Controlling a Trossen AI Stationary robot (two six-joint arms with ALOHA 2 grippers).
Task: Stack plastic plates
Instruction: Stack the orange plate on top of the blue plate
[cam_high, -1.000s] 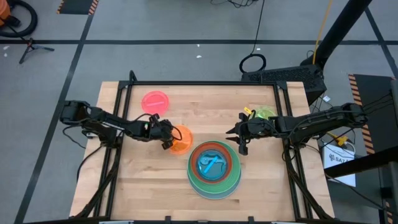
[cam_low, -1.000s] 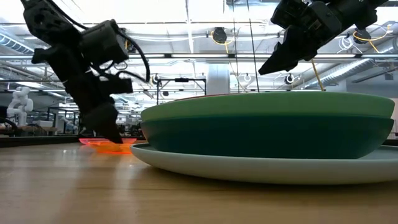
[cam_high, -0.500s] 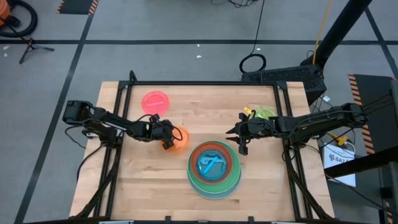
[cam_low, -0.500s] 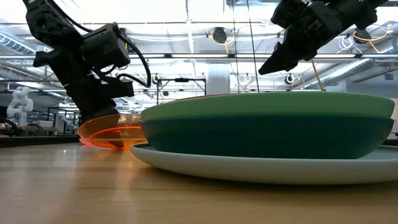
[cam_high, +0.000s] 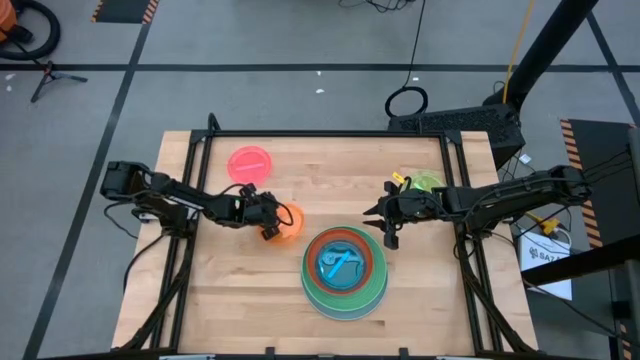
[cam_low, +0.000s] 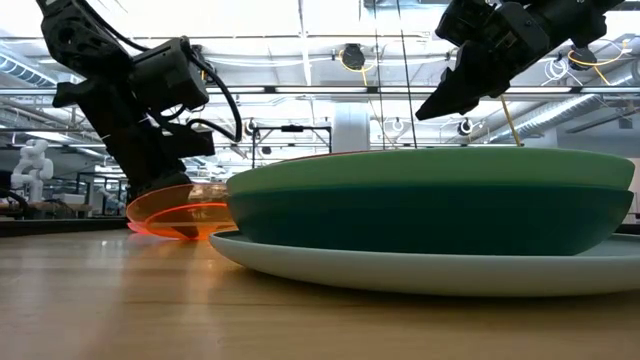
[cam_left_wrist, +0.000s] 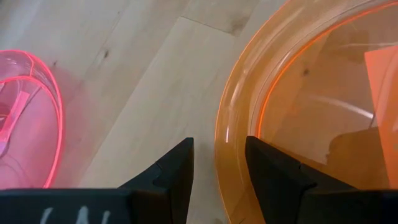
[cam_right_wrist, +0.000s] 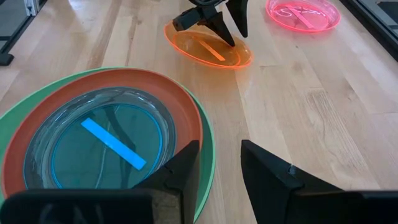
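Bright even overhead light, soft shadows, glaring ceiling lamps, sharp focus

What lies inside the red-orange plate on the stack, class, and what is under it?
A clear cyan plate with a blue strip sits inside the red-orange plate. Under it show a light green plate, a dark green plate and a pale blue plate; anything between is covered.

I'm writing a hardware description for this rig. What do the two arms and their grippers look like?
Both arms are black and slim, built of jointed segments with dark cables looping along them. The left gripper and right gripper each end in two dark, wedge-shaped fingers that taper to pointed tips. A yellow tag shows beside the right arm's wrist. No other markings are readable.
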